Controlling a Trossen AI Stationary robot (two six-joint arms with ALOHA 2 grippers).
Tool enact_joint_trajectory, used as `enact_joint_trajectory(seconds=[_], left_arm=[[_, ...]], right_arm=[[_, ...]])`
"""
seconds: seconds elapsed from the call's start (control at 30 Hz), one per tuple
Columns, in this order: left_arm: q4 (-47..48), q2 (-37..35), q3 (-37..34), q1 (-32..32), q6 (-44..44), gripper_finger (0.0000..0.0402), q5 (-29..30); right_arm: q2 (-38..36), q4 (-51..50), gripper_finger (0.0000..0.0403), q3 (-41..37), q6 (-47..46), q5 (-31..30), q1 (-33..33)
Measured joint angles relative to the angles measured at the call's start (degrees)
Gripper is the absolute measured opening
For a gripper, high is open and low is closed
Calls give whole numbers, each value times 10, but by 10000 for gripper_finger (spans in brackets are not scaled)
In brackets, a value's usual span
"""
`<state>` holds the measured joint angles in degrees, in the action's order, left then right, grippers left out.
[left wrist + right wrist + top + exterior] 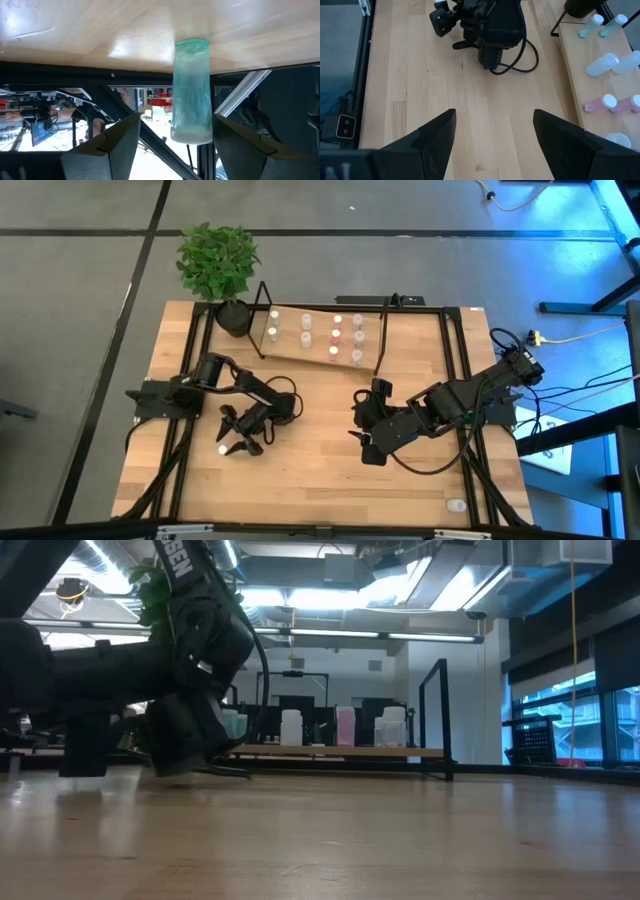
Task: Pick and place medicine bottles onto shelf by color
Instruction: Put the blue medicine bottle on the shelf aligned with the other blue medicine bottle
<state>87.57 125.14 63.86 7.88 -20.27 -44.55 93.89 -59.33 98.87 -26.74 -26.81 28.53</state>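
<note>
A pale wooden surface (320,480) with visible plank grain is seen from above, edged by thin black metal rails. In the upper middle of the high view, the shelf (318,350), a light rectangular board inside a thin black wire frame with upright ends, is set. On it the medicine bottles (335,336), small translucent cylinders with white caps, are stood in short rows; pink, whitish and greenish tints can be made out. A leafy green plant (216,260) in a dark round pot is placed at the shelf's left end.

The left end effector (233,442) is held low over the surface in the lower left of the high view. Its two dark, flat-faced fingers (107,147) are spread wide, and a greenish translucent bottle (191,92) is seen standing on the surface between them, apart from both fingers.

The right end effector (366,442) is held right of centre, above bare wood, with its matte dark fingers (427,137) set wide and nothing between them. One further small pale bottle (456,505) is seen near the lower right edge of the surface.
</note>
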Motion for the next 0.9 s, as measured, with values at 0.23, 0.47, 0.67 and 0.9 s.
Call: enact_joint_trajectory(seconds=[0.23, 0.47, 0.67, 0.9], left_arm=[[3, -1, 1, 1, 8, 237, -15], [9, -2, 38, 1, 9, 237, 19], [25, -9, 83, 2, 8, 237, 71], [23, -66, 133, 3, -47, 238, 186]], right_arm=[[0, 0, 267, 0, 0, 0, 0], [0, 0, 267, 0, 0, 0, 0], [0, 0, 267, 0, 0, 0, 0], [0, 0, 267, 0, 0, 0, 0]])
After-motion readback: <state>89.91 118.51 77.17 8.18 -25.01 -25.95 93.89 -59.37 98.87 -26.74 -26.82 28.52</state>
